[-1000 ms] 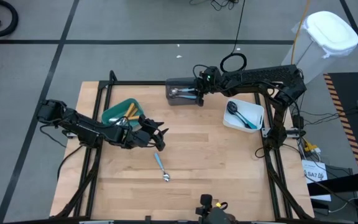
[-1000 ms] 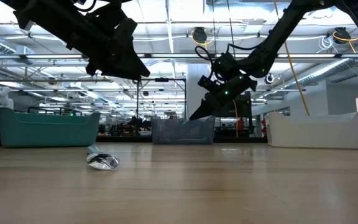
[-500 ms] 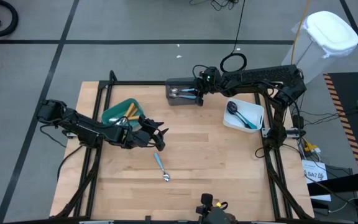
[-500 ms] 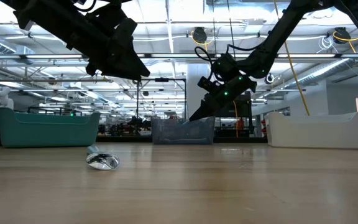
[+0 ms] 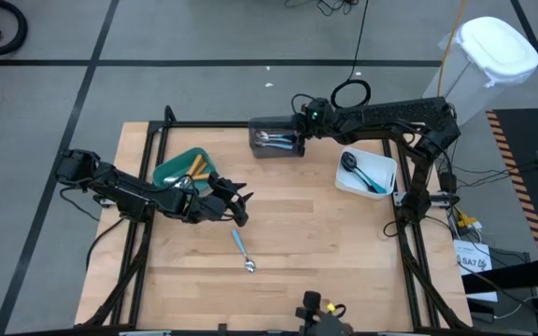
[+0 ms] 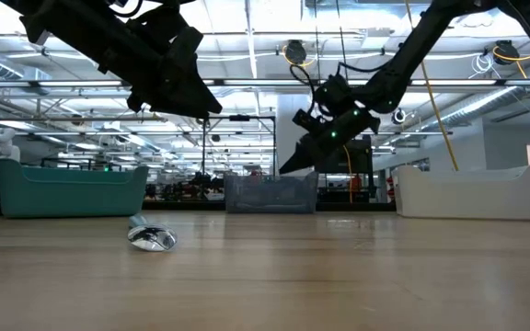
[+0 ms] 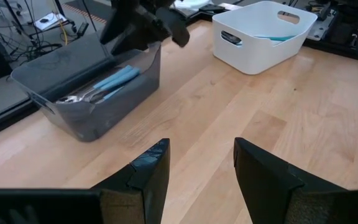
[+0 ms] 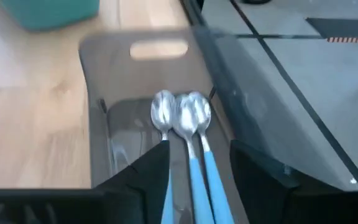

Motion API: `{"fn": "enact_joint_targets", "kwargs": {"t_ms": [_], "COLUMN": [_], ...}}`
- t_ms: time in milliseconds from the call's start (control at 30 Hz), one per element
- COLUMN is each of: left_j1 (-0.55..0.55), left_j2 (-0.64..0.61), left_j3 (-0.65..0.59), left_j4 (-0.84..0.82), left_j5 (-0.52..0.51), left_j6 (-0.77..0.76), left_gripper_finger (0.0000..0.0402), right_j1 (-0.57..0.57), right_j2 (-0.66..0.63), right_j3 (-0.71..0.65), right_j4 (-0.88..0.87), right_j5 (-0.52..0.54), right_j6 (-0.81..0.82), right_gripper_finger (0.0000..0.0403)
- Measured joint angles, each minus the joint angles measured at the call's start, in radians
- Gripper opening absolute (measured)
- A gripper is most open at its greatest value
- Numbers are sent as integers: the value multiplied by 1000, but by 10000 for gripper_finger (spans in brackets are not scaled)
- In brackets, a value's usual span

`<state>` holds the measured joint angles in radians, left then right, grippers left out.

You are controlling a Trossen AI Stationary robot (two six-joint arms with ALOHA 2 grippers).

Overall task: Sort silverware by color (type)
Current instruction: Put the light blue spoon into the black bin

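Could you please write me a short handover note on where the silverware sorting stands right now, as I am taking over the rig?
Right tool: open, empty, poised over the grey bin.
Left tool: open, empty, poised above the table near the teal bin.
Done: three blue-handled silver spoons lie side by side in the grey bin; orange-handled pieces are in the teal bin; a black spoon with a blue handle is in the white bin.
Left: one blue-handled silver spoon lies on the table, close to the left tool. It probably belongs in the grey bin.
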<state>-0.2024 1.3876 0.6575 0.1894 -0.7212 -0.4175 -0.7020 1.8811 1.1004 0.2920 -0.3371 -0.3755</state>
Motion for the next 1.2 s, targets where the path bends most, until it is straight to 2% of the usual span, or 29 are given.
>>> {"fn": "enact_joint_targets", "kwargs": {"t_ms": [133,333,400,467,600,767,833,1000,1200], "left_j1": [0,0,0,-2,-12,-59,-90,-186,-292], "left_j2": [0,0,0,0,0,0,0,2,71], "left_j3": [0,0,0,0,0,0,0,0,5], "left_j4": [-1,-2,-4,-6,-7,-9,-9,-5,2], "left_j5": [0,15,16,24,112,158,158,143,142], "left_j6": [-1,-1,1,0,-4,3,19,39,70], "left_gripper_finger": [177,177,177,177,177,177,177,177,177], "right_j1": [21,116,161,208,322,508,595,801,996], "right_j2": [-78,-268,-329,-381,-469,-559,-594,-635,-635], "right_j3": [0,0,0,0,-1,-92,-149,-282,-383], "right_j4": [-38,-259,-350,-452,-639,-683,-645,-549,-396], "right_j5": [-4,-6,-10,-58,-161,-155,-109,98,220], "right_j6": [32,22,23,23,58,138,189,331,458], "right_gripper_finger": [174,173,171,169,169,169,169,169,169]}}
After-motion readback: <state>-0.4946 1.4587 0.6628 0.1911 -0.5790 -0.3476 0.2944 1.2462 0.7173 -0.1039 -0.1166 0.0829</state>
